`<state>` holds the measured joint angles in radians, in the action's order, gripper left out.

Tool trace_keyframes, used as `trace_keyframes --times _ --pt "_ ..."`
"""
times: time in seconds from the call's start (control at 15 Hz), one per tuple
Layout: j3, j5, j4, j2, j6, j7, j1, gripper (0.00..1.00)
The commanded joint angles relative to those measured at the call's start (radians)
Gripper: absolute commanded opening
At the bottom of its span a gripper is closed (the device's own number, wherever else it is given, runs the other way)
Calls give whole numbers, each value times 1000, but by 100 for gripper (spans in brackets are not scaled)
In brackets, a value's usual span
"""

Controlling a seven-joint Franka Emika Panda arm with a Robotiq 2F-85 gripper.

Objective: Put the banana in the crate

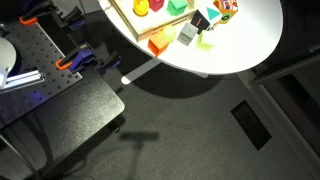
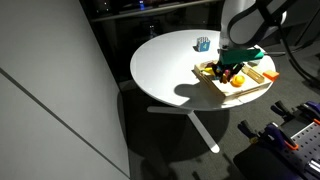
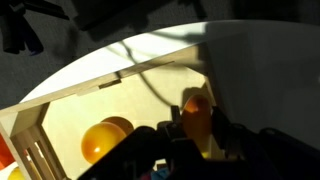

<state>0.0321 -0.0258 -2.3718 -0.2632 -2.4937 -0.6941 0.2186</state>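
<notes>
In the wrist view my gripper [image 3: 197, 138] is shut on the yellow banana [image 3: 196, 115], which stands upright between the two fingers. It is held over the inside of the wooden crate [image 3: 150, 68]. In an exterior view the gripper [image 2: 233, 68] hangs over the crate [image 2: 256, 89] on the round white table [image 2: 170, 70]. The banana itself is too small to make out there. In an exterior view only a corner of the crate [image 1: 133, 27] shows at the top edge, and the gripper is out of frame.
An orange round fruit [image 3: 103, 140] lies in the crate, with other coloured items beside it [image 2: 237, 83]. Coloured blocks [image 1: 190, 35] lie on the table next to the crate. A small blue object [image 2: 203, 43] stands farther back. A clamp-covered bench [image 1: 40, 60] stands near the table.
</notes>
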Motion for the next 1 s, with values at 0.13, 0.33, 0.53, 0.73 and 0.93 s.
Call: trace_keyframes --times 0.13,0.33,0.53,0.73,0.93 --pt "-1 3 -76 78 10 6 -55 59" --pt "-16 19 -85 105 41 43 -70 73" --pt "-34 40 -87 144 96 120 -81 97" --pt "-48 73 -73 190 207 250 -99 100" --pt "-48 75 -54 238 332 361 -116 100"
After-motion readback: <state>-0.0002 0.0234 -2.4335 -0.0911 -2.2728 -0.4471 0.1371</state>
